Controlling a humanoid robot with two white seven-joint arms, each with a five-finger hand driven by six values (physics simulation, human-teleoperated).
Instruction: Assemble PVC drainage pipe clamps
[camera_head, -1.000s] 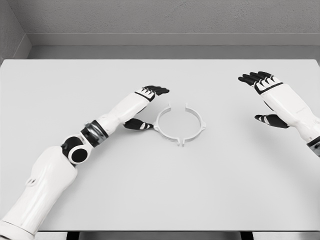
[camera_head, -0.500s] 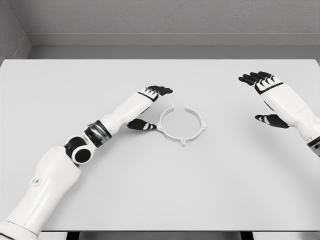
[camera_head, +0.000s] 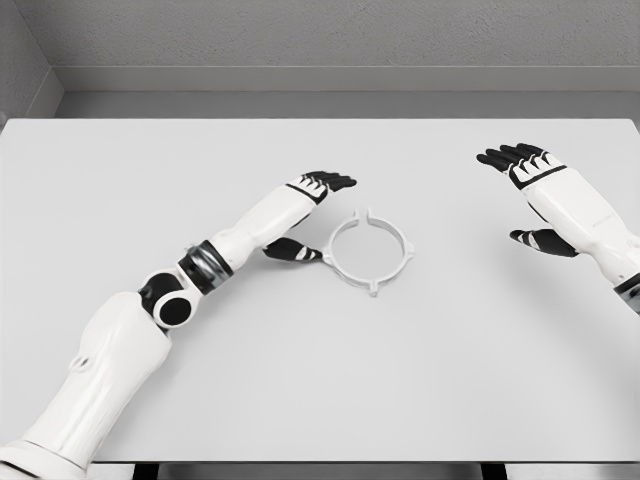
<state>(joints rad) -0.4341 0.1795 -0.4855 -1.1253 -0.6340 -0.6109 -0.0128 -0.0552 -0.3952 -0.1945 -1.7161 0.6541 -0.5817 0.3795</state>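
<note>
The white pipe clamp ring (camera_head: 368, 251) lies flat near the middle of the desk (camera_head: 320, 380), its gap facing the far wall. The left hand (camera_head: 305, 215) sits just beside the ring's left edge, fingers (camera_head: 330, 181) stretched out flat, thumb touching the rim, holding nothing. The right hand (camera_head: 535, 195) hovers well apart, open and empty. To grasp cleanly, I'd say the left hand should straddle the rim and pinch gently, so the ring doesn't skid away.
</note>
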